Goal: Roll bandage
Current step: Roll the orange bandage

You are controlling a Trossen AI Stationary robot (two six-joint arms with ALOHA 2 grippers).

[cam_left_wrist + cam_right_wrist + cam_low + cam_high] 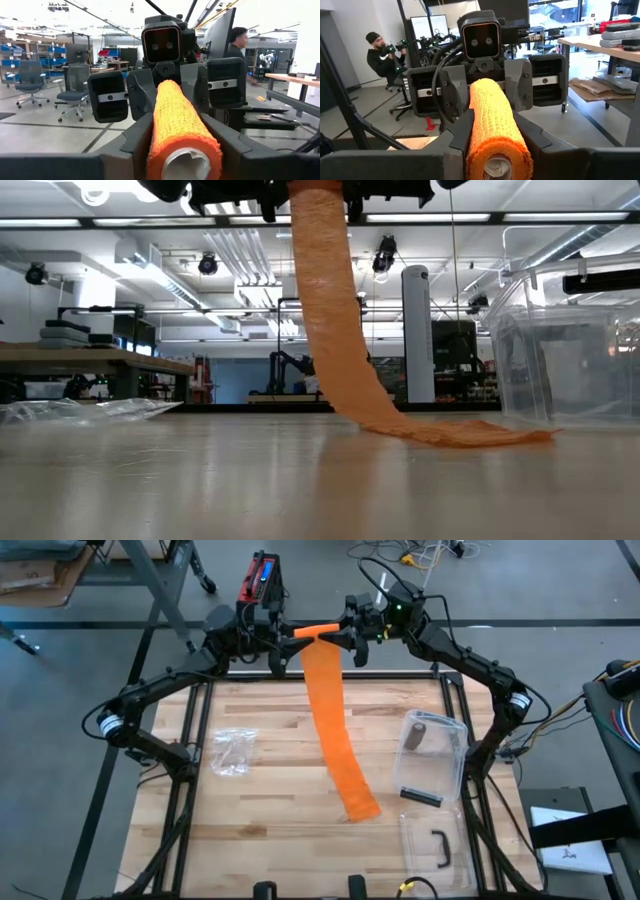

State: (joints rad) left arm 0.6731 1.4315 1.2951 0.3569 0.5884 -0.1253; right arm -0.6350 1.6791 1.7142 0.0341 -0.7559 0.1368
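Note:
An orange bandage roll (316, 631) hangs level, high over the table's far edge, between my two grippers. My left gripper (292, 639) is closing on its left end and my right gripper (346, 635) is shut on its right end, the two facing each other. From the roll a long unrolled strip (332, 720) drops to the table. The strip's free end (360, 806) lies flat on the wood, seen in the low view as the strip's tail (450, 432) beside the clear box. The roll's white core (186, 164) shows at its left end. My left gripper is closing on the roll's left end (165, 145) with its two fingers, one on each side. The fingers (135, 142) come level from the table's left and lie along the roll. The roll is lifted clear and level. My right gripper pinches the roll's right end (482, 145) between its two fingers, one on each side. The fingers (457, 137) come level from the table's right and lie along the roll. The strip hangs slack from the roll down to the table.
A clear plastic box (455, 730) with dark items stands at the table's right, its lid (415, 830) with a black handle nearer the front. A crumpled clear bag (232, 750) lies at the left. A person (382, 52) sits in the room beyond the table.

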